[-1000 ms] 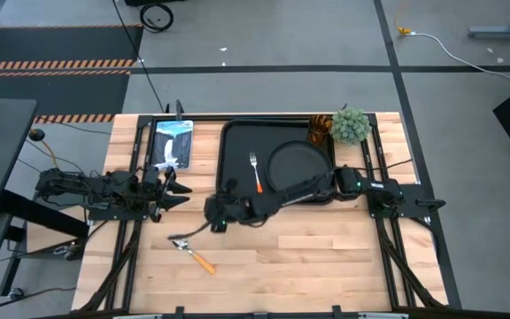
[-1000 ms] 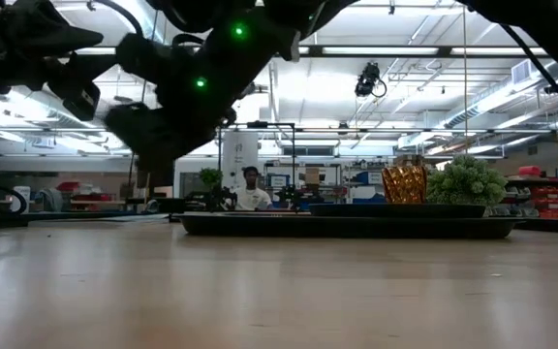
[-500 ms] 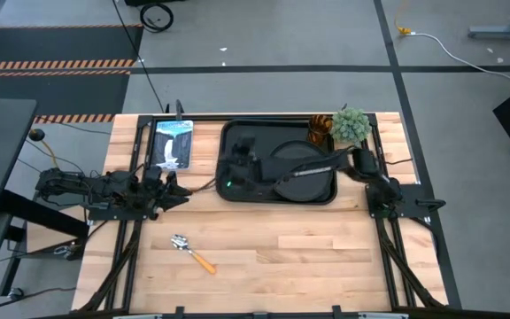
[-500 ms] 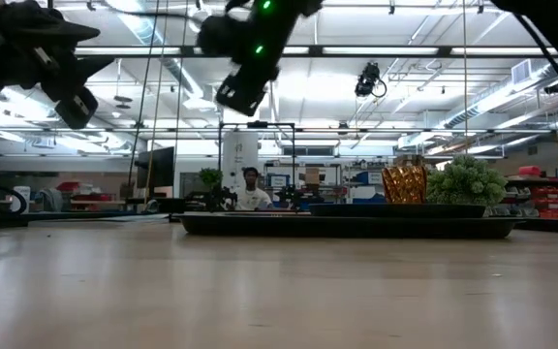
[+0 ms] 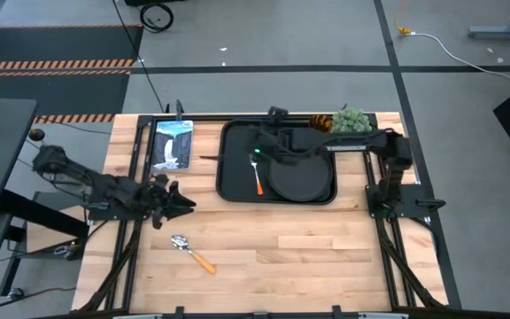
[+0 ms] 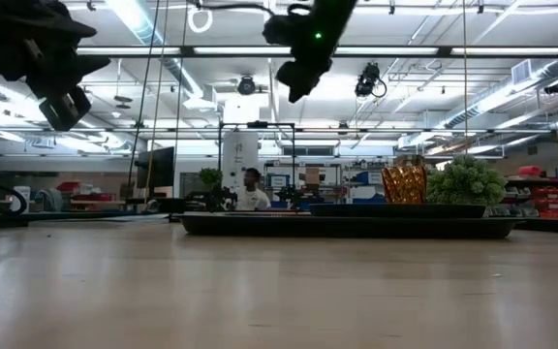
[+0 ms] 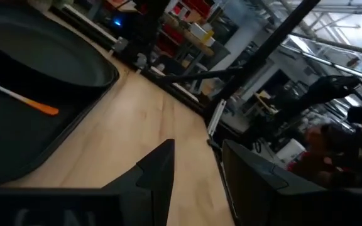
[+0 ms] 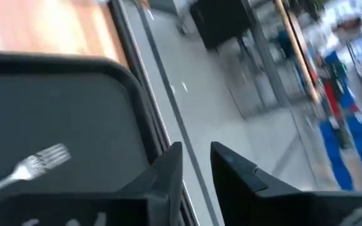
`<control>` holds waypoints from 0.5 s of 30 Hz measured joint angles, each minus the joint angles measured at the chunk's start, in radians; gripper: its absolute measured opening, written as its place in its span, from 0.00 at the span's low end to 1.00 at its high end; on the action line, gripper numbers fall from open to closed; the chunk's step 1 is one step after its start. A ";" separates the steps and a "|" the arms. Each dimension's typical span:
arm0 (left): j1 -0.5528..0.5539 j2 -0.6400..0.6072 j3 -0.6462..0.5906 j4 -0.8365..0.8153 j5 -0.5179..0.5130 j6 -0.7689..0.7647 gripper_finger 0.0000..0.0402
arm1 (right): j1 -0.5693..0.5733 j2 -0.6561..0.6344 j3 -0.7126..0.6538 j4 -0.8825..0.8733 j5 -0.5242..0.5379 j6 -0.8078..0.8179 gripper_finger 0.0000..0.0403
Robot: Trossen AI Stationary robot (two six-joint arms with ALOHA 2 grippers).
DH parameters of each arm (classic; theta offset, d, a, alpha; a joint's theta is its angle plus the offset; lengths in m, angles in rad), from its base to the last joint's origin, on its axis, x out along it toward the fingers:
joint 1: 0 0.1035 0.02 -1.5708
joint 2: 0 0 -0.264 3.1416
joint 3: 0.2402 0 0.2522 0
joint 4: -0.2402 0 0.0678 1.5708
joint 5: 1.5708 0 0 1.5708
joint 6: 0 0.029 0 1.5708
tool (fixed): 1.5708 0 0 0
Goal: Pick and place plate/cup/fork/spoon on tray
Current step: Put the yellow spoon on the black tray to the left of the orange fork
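Note:
The black tray [image 5: 234, 188] lies at the table's far middle. The round black plate [image 5: 301, 175] and the fork [image 5: 257, 179] lie on it, the fork left of the plate. The amber cup [image 5: 320, 122] stands at the tray's far right corner, beside the green plant [image 5: 351, 120]. The spoon [image 5: 191, 252] lies on the bare wood near the table's left front. My right gripper [image 5: 259, 149] hangs high over the tray's far left part, slightly open and empty [image 8: 197, 166]. My left gripper [image 5: 181, 202] is open and empty left of the tray [image 7: 197, 169].
A printed card [image 5: 172, 143] lies left of the tray at the far edge. Bare wood spreads between the tray and the table's near edge. A person [image 6: 252, 192] shows in the room beyond the table.
My right gripper has risen from low over the table at the tray's near left corner and swung toward the far edge, over the tray. My left gripper has shifted a little toward the near edge. The spoon, fork and plate have stayed where they were.

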 joint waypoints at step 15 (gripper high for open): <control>-0.219 0.520 0.146 0.015 -0.468 -0.469 0.35 | -0.004 -0.466 -0.673 0.682 -0.410 -0.117 0.14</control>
